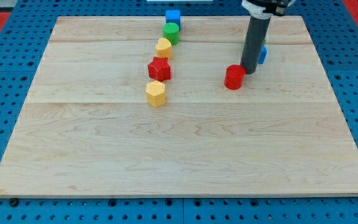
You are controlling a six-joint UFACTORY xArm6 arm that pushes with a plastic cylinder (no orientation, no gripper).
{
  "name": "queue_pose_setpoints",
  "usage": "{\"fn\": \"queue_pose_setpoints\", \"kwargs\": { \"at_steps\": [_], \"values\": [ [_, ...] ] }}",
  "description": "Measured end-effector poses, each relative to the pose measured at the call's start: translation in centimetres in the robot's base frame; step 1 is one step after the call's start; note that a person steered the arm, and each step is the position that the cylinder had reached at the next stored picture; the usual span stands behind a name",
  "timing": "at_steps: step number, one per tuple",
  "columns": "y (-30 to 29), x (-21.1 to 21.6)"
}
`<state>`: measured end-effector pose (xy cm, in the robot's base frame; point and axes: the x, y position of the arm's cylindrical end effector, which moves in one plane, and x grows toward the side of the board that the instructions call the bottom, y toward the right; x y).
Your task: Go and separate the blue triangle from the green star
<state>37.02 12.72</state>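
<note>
My tip (248, 71) rests on the board right of centre, near the view's top. A blue block (263, 55), mostly hidden behind the rod, shows just to the rod's right; its shape cannot be made out. Only slivers of the green star show; the rod hides most of it. A red cylinder (234, 77) sits just left of my tip, touching it or nearly so.
A curved line of blocks runs down from the view's top centre: a blue cube (173, 17), a green cylinder (171, 32), a yellow block (163, 47), a red star (159, 68) and a yellow hexagon (156, 93). The wooden board (179, 155) lies on a blue pegboard.
</note>
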Motion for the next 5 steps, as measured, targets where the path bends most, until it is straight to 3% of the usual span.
{"fn": "queue_pose_setpoints", "kwargs": {
  "at_steps": [2,5],
  "values": [
    [-3.4,2.0],
    [6.6,-4.1]
  ]
}}
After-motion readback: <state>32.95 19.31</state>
